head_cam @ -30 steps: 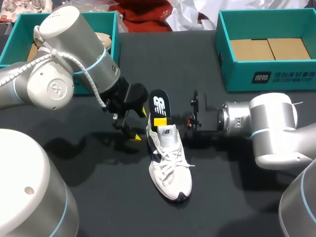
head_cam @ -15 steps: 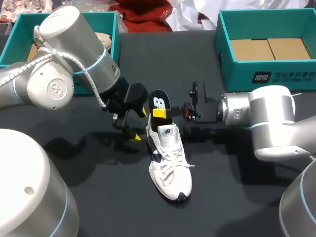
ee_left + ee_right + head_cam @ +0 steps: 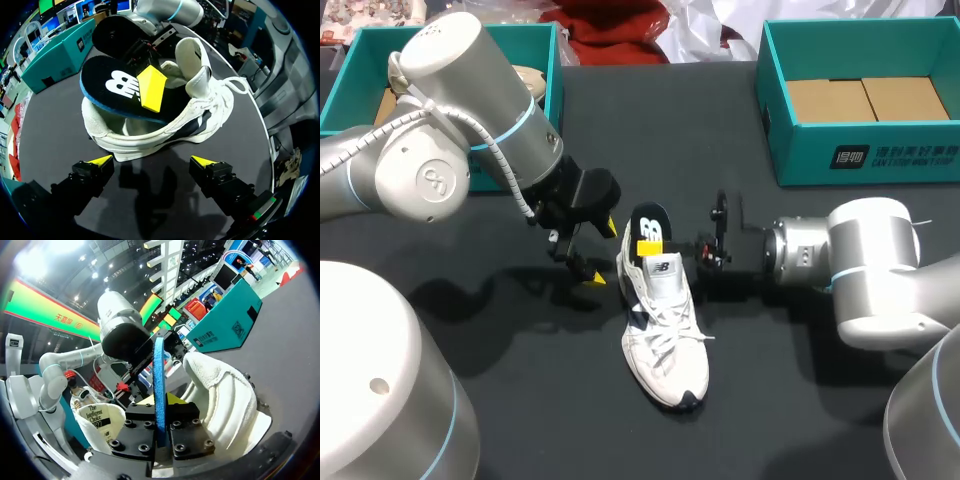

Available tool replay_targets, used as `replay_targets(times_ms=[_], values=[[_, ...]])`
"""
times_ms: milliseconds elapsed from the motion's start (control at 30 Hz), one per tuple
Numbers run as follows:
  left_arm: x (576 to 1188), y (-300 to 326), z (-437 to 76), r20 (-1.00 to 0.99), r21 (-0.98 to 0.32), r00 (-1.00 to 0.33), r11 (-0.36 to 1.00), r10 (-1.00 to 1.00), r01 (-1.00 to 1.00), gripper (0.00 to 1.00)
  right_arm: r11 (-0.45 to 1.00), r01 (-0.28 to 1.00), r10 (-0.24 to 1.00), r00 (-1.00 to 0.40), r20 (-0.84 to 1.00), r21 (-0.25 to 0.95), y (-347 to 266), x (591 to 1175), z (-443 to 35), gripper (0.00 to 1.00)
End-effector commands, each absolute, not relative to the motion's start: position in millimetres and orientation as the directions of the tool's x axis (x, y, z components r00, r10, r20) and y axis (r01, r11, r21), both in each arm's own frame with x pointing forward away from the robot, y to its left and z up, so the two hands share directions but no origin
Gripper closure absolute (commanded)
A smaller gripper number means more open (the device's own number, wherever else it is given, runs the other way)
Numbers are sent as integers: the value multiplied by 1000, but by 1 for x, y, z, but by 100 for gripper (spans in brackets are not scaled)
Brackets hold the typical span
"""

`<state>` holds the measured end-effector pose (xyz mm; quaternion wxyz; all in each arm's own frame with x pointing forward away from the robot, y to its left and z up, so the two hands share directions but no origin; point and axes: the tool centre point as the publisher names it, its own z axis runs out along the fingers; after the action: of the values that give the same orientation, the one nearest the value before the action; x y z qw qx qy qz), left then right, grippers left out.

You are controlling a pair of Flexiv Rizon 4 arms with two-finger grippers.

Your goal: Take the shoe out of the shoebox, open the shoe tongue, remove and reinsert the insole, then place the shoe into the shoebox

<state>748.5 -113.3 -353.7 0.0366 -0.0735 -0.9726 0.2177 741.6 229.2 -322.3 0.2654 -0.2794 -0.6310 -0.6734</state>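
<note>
Black blue-edged insole [image 3: 648, 222] has sunk deeper into the white sneaker [image 3: 665, 330], and the right gripper [image 3: 652, 246] is lower. Head view: sneaker lies on black counter [image 3: 520, 400], outside the teal shoebox [image 3: 865, 165], which holds brown cardboard panels [image 3: 865, 100]. Left wrist: left gripper [image 3: 155, 161] fingers apart, sneaker just ahead. Right wrist: fingers clamped on insole.

There is one white shoe [image 3: 665, 330]. One dark insole [image 3: 647, 222] stands up out of the shoe's heel. Two teal shoeboxes sit well beyond the shoe: the left shoebox [image 3: 556, 62] and the right shoebox [image 3: 800, 152]. Two grippers are near the shoe's heel: the left gripper [image 3: 601, 253] just beside it and the right gripper [image 3: 649, 246] at it.
</note>
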Motion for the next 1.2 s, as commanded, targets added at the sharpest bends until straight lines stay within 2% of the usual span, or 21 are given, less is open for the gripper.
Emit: replay_targets(times_ms=[33, 100, 133, 200, 233, 267, 867, 900, 967, 1200], values=[[748, -113, -355, 38, -430, -987, 894, 159, 128, 0, -76, 721, 5, -691, 723, 689, 225, 731, -329, 100], [748, -113, -355, 38, -430, -987, 894, 159, 128, 0, -77, 725, 8, -686, 727, 685, 225, 730, -329, 100], [748, -113, -355, 38, -430, -987, 894, 159, 128, 0, -76, 725, 9, -686, 728, 684, 225, 729, -329, 94], [748, -113, -355, 38, -430, -987, 894, 159, 128, 0, -75, 722, 10, -690, 724, 688, 225, 729, -327, 67], [748, -113, -355, 38, -430, -987, 894, 159, 128, 0, -75, 717, 10, -694, 720, 693, 225, 730, -326, 59], [748, -113, -355, 38, -430, -987, 894, 159, 128, 0, -73, 712, 10, -699, 715, 698, 226, 731, -324, 58], [748, -113, -355, 38, -430, -987, 894, 159, 128, 0, -46, 598, -21, -802, 598, 800, 230, 751, -293, 70], [748, -113, -355, 38, -430, -987, 894, 159, 128, 0, -47, 596, -24, -803, 596, 802, 230, 752, -293, 78], [748, -113, -355, 38, -430, -987, 894, 159, 128, 0, -50, 595, -26, -804, 595, 802, 230, 754, -294, 100], [748, -113, -355, 38, -430, -987, 894, 159, 128, 0, -64, 637, -27, -770, 637, 768, 228, 751, -308, 100]])
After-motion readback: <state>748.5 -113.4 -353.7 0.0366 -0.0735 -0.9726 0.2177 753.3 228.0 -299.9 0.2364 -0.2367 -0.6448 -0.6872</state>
